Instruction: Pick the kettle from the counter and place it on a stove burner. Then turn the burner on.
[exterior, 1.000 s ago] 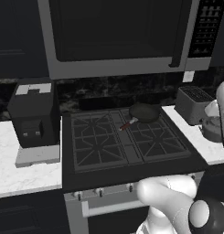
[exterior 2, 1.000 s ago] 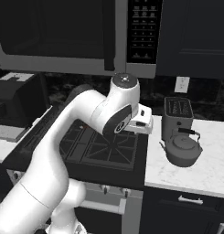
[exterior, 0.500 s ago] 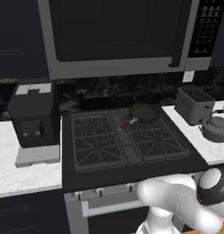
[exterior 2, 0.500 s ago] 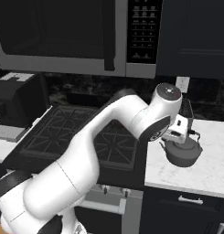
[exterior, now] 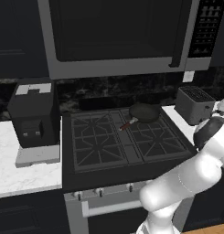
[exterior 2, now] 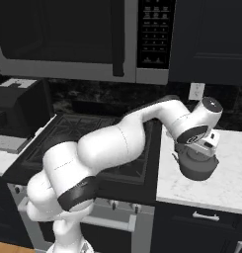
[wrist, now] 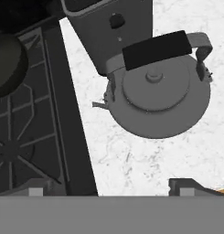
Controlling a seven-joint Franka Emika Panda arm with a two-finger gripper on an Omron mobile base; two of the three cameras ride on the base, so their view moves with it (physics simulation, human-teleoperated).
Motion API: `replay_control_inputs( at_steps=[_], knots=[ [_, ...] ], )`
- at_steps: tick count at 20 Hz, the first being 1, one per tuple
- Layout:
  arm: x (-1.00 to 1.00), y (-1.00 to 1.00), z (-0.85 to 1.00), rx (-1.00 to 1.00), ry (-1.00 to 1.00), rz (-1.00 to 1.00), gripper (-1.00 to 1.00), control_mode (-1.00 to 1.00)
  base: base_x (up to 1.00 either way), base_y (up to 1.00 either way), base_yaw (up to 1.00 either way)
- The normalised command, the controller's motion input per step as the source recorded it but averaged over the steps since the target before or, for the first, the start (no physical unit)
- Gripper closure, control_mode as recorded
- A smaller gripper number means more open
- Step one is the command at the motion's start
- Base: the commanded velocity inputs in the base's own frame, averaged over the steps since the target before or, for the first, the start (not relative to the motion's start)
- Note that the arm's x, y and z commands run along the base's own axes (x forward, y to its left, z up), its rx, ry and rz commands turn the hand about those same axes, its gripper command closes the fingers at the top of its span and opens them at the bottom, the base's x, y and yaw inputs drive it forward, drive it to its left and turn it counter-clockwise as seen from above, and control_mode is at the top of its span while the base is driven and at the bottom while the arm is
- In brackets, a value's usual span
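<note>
The grey kettle (wrist: 159, 98) stands upright on the white marble counter (wrist: 145, 160), right of the stove. Its dark arched handle (wrist: 159, 49) crosses over the domed lid and knob. My gripper (wrist: 111, 189) hangs open above it, offset toward the counter's near side, with nothing between the fingertips (wrist: 186, 187). From the right base view, my hand sits just over the kettle (exterior 2: 196, 167) on the counter (exterior 2: 226, 185). A stove burner (wrist: 13, 148) with a black grate lies left of the kettle. More burner grates (exterior: 157, 139) cover the stove top.
A dark frying pan (exterior: 143, 113) rests on the stove's back right burner. A toaster (exterior: 194, 105) stands on the counter directly behind the kettle. A black coffee machine (exterior: 33, 119) sits on the left counter. A microwave (exterior: 118, 36) hangs above the stove.
My arm has swung right, from over the stove to above the kettle. The gripper has stayed open. The kettle has not moved.
</note>
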Motion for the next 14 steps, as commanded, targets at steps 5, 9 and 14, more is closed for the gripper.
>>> replay_control_inputs(
  at_steps=[5, 9, 14],
  knots=[
    [0.53, -0.02, -0.31, 0.36, 0.11, -0.50, -1.00, -1.00, 0.00, 0.00, 0.00],
    [0.00, -0.05, 0.00, 0.02, -0.01, -0.05, -1.00, -1.00, 0.00, 0.00, 0.00],
    [0.28, -0.05, -0.09, 0.00, 0.00, -0.07, -1.00, -1.00, 0.00, 0.00, 0.00]
  ],
)
